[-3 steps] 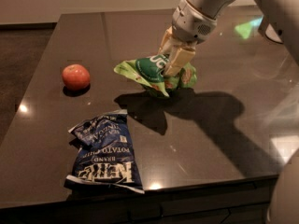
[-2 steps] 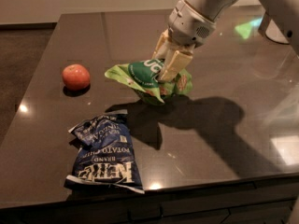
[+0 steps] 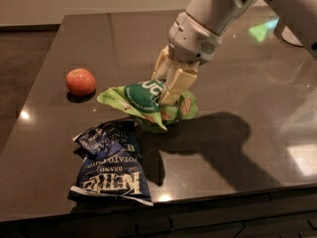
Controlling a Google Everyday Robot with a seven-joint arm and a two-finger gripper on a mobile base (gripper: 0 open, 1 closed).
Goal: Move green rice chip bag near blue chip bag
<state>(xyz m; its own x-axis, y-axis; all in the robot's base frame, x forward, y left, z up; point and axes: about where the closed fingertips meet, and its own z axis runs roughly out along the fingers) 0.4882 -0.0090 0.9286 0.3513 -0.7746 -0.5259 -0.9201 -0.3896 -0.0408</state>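
The green rice chip bag [image 3: 143, 100] is light green with a dark green round logo and hangs crumpled just above the dark table [image 3: 237, 148]. My gripper [image 3: 166, 90] is opening at its upper right part, its cream fingers [image 3: 176, 83] letting go of the foil. The blue chip bag [image 3: 111, 165] lies flat at the front left, navy with white lettering. The green bag's lower tip is just above and right of the blue bag's top edge, a small gap apart.
A red-orange apple [image 3: 80, 82] sits at the left side of the table. The table's front edge [image 3: 198, 197] runs just below the blue bag. My arm's shadow falls to the right of the green bag.
My gripper has carried the green bag left and toward the front, closer to the blue bag. The blue bag and the apple have not moved.
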